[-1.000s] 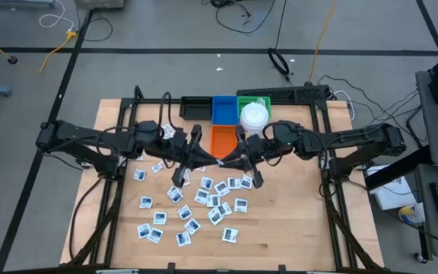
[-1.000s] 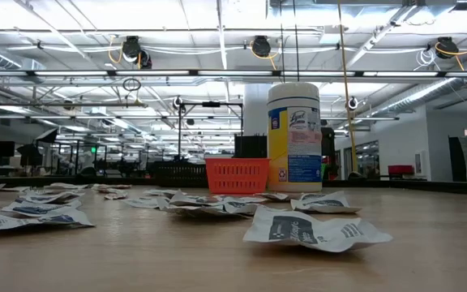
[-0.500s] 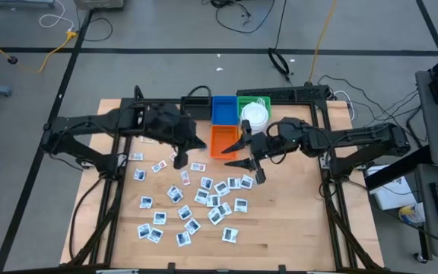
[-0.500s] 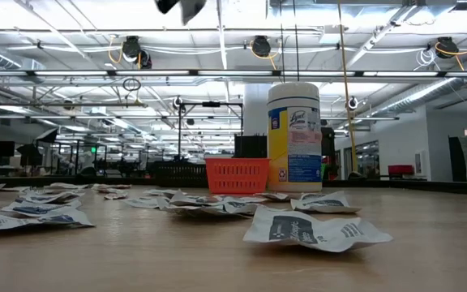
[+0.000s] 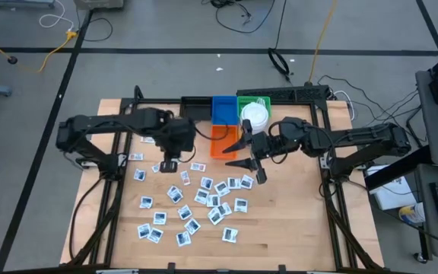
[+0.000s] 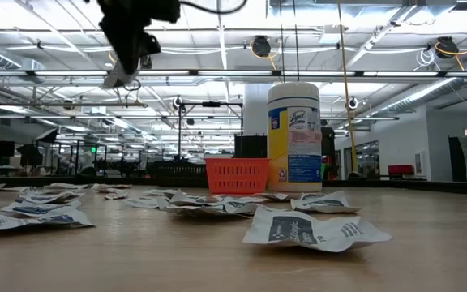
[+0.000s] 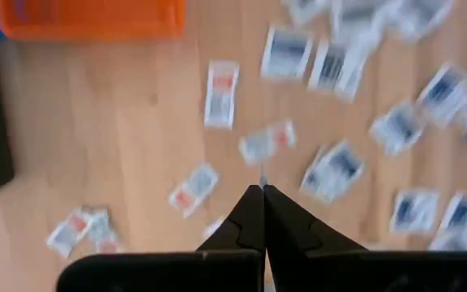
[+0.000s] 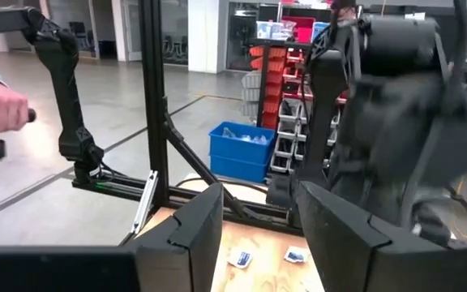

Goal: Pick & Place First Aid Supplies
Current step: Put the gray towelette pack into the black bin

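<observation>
Wooden table (image 5: 295,228): packets (image 5: 204,199) scattered flat, mixed headings; left gripper (image 5: 168,164) closed, holding a packet; right gripper (image 5: 251,161) open.

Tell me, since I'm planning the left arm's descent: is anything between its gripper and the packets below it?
Nothing visible blocks it. The left gripper, fingers shut, hangs over bare wood with packets scattered on the table beneath it. The orange bin sits off to the side, and the right gripper hangs apart, beside that bin.
</observation>
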Available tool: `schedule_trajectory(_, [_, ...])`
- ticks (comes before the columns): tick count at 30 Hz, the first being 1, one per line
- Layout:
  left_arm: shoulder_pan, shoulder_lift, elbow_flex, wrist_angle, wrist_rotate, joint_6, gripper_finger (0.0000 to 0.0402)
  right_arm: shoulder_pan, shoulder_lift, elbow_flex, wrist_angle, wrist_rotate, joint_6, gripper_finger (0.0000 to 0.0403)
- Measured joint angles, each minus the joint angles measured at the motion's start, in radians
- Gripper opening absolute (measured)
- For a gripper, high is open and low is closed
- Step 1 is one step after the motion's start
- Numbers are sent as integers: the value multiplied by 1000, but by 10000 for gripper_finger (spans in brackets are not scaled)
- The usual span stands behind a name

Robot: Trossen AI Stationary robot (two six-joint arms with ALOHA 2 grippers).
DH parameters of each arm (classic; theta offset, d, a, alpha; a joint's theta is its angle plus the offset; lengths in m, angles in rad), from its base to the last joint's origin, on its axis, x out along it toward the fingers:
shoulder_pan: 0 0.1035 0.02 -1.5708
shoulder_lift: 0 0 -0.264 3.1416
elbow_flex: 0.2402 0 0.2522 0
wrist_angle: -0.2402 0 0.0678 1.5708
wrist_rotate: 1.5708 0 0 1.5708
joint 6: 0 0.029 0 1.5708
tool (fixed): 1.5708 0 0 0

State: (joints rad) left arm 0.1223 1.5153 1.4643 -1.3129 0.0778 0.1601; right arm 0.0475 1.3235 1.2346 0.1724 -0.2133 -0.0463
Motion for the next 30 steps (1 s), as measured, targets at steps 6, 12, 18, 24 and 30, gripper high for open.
schedule_trajectory(6, [34, 78, 0, -20, -20, 94, 0, 0, 0, 0, 23, 0, 0, 155])
schedule_trajectory(12, [195, 130, 0, -10, -36, 60, 0, 0, 0, 0, 75, 0, -17, 155])
schedule_trajectory(18, [401, 157, 0, 6, -42, 43, 0, 0, 0, 0, 105, 0, -71, 155])
schedule_trajectory(24, [591, 162, 0, 29, -46, -15, 0, -2, 0, 0, 108, -1, -78, 155])
schedule_trajectory(30, [697, 162, 0, 26, -46, -52, 0, -2, 0, 0, 107, 0, -78, 155])
